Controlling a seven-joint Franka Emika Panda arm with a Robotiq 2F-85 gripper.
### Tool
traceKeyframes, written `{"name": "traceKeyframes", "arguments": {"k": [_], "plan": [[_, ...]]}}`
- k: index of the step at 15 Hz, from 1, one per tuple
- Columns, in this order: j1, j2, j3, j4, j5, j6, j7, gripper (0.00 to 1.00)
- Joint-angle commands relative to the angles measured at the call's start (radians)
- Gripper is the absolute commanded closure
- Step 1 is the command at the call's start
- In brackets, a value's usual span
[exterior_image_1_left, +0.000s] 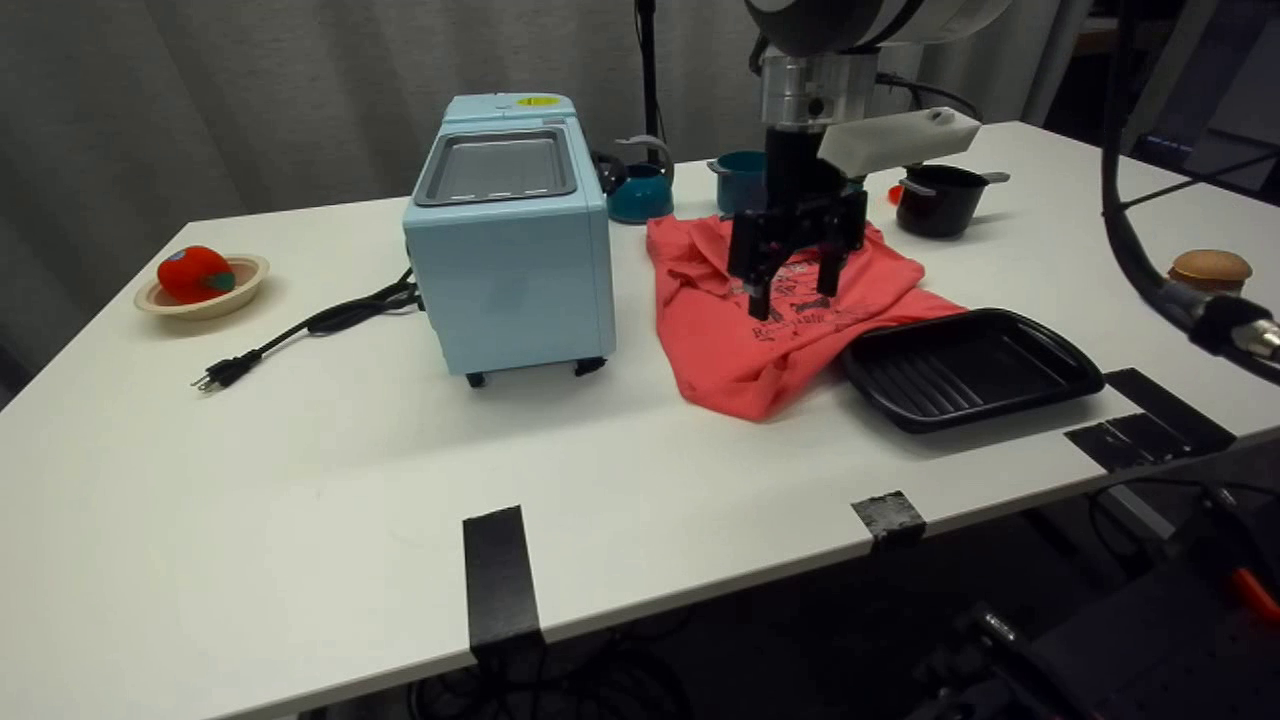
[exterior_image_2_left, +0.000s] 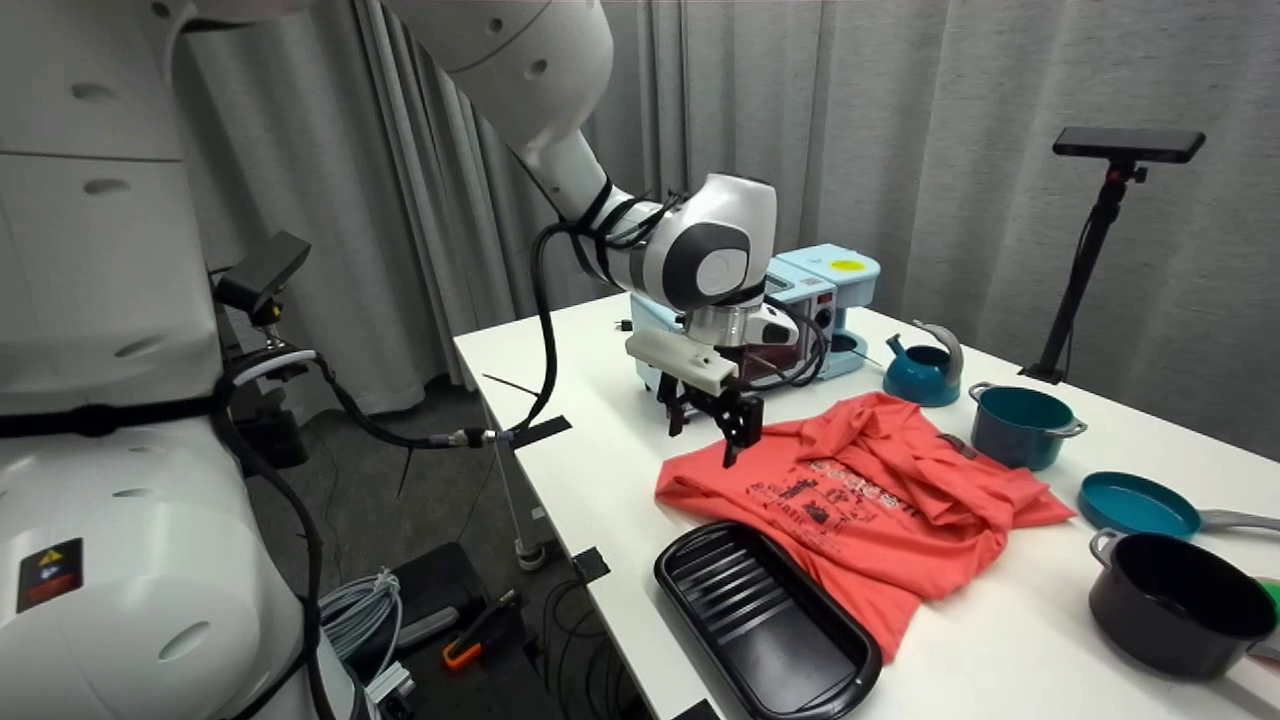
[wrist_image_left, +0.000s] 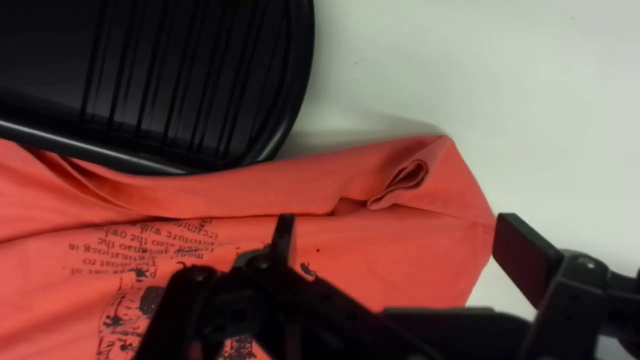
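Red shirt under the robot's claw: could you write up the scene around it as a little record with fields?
Tool: gripper, open, holding nothing
Below it: corner of the printed red shirt
Shirt's state: rumpled, spread on a white table
Beside the shirt: black tray, ridged at one end
Machine: pale blue appliance, a loose plug nearby
Cookware: teal kettle, teal pot, teal pan, dark pot
Food shapes: tomato-like item in a beige bowl

The arm slopes down to the wrist. Below it, the claw points downward, its two fingers spread apart.
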Motion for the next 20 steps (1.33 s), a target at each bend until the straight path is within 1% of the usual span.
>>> {"name": "traceKeyframes", "arguments": {"k": [1, 8, 13, 18, 19, 20], "plan": [[0.004, 0.118, -0.014, 0.111, -0.042, -0.02, 0.023, 0.0], [-0.005, 0.244, -0.022, 0.246, -0.046, -0.055, -0.002, 0.0], [-0.012, 0.297, -0.03, 0.305, -0.054, -0.13, -0.017, 0.0], [-0.017, 0.318, -0.043, 0.355, -0.057, -0.215, -0.014, 0.0], [-0.013, 0.301, -0.034, 0.31, -0.038, -0.165, -0.002, 0.0], [-0.014, 0.304, -0.036, 0.319, -0.038, -0.178, -0.002, 0.0]]}}
